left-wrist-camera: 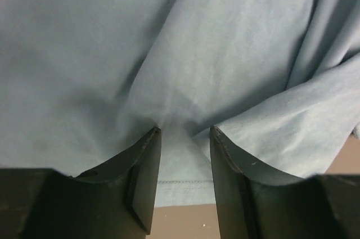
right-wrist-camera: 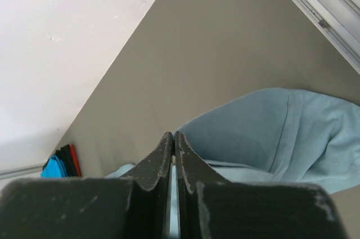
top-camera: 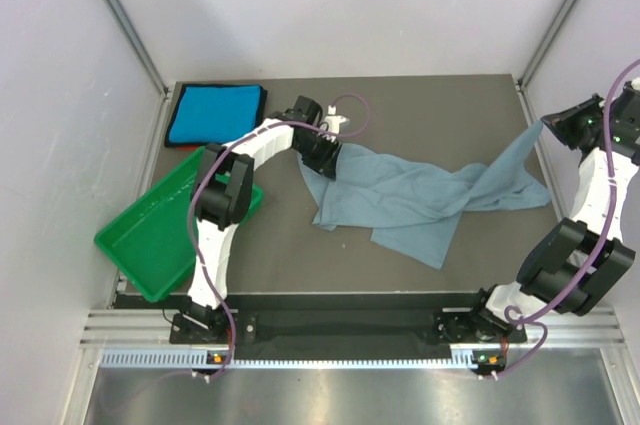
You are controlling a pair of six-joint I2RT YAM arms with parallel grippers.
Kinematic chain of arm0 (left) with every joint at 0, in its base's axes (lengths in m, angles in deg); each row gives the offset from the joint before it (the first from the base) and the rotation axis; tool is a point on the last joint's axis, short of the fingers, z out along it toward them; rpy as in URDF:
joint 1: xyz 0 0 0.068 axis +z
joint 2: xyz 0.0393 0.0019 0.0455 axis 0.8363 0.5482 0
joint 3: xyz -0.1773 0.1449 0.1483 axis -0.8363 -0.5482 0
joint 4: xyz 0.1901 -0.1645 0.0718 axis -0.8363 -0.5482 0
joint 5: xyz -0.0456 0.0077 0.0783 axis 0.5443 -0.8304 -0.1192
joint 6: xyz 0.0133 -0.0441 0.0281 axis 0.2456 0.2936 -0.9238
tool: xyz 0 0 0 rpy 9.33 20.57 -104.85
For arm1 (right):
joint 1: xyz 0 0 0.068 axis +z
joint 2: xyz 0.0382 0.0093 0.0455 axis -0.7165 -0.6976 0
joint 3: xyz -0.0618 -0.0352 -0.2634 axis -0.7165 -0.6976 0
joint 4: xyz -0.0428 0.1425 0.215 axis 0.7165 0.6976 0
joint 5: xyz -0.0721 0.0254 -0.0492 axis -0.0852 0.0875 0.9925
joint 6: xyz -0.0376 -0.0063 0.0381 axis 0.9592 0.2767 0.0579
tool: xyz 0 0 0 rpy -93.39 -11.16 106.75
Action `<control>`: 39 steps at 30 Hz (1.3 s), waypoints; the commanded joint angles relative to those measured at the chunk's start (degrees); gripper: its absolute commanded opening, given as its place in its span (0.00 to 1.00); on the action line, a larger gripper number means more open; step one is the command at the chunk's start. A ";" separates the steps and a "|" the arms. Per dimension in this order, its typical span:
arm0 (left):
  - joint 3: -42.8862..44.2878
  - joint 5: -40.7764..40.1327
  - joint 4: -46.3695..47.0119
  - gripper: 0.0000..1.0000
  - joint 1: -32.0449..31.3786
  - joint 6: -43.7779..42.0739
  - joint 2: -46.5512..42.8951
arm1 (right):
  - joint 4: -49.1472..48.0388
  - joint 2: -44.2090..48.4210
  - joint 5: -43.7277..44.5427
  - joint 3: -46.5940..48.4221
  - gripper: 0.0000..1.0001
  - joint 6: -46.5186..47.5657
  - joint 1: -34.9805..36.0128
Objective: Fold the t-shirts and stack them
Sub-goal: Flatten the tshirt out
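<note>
Your right pincer is clamped shut on a corner of the grey-blue t-shirt, held up off the table at the right edge. Your left pincer stands parted over its other end, seemingly not gripping; the turquoise t-shirt lies folded far left.

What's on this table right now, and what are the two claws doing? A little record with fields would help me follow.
grey-blue t-shirt: unfolded, crumpled across the table, right end lifted
turquoise t-shirt: folded, far left corner
green tray: at the table's left edge
left gripper: jaws apart, tips on the grey-blue t-shirt
right gripper: shut on that shirt's lifted end
</note>
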 commanded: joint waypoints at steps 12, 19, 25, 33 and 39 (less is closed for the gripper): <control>0.64 -1.35 -1.62 0.43 -2.23 -4.39 0.73 | -3.67 -1.13 -0.43 0.37 0.00 1.43 0.43; -1.22 -3.37 -0.12 0.43 -2.41 -3.69 -3.31 | -3.31 -1.13 -0.35 0.55 0.00 1.61 0.43; -1.66 -4.34 -0.74 0.43 -2.49 -3.69 -3.49 | -3.31 -1.05 -0.61 0.46 0.00 1.44 0.43; -3.33 -4.08 0.14 0.40 -3.11 -3.25 -2.44 | -2.88 -0.69 -0.61 1.07 0.00 1.43 0.43; -6.57 -6.62 2.25 0.33 -5.22 -1.58 -3.31 | -2.96 -0.69 -0.52 0.90 0.00 1.26 0.43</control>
